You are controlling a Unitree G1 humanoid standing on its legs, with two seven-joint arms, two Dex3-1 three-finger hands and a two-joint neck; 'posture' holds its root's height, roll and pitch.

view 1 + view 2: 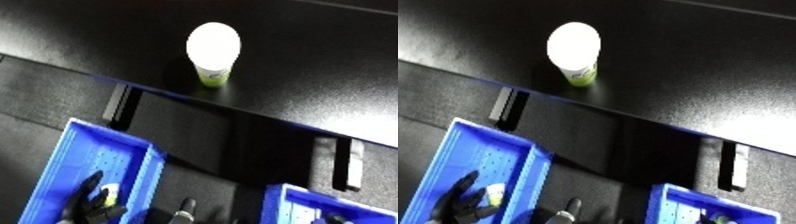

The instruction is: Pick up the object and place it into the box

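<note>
Reaching into the blue bin [482, 150] at lower left, the left hand [462, 200] is open beside a small yellowish object [496, 192], already released.

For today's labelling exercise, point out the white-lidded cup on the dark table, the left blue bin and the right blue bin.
white-lidded cup [213, 45]: left eye view, on its white top.
left blue bin [473, 150]: right eye view, on its bare floor.
right blue bin [680, 207]: right eye view, on its inner wall.
</note>
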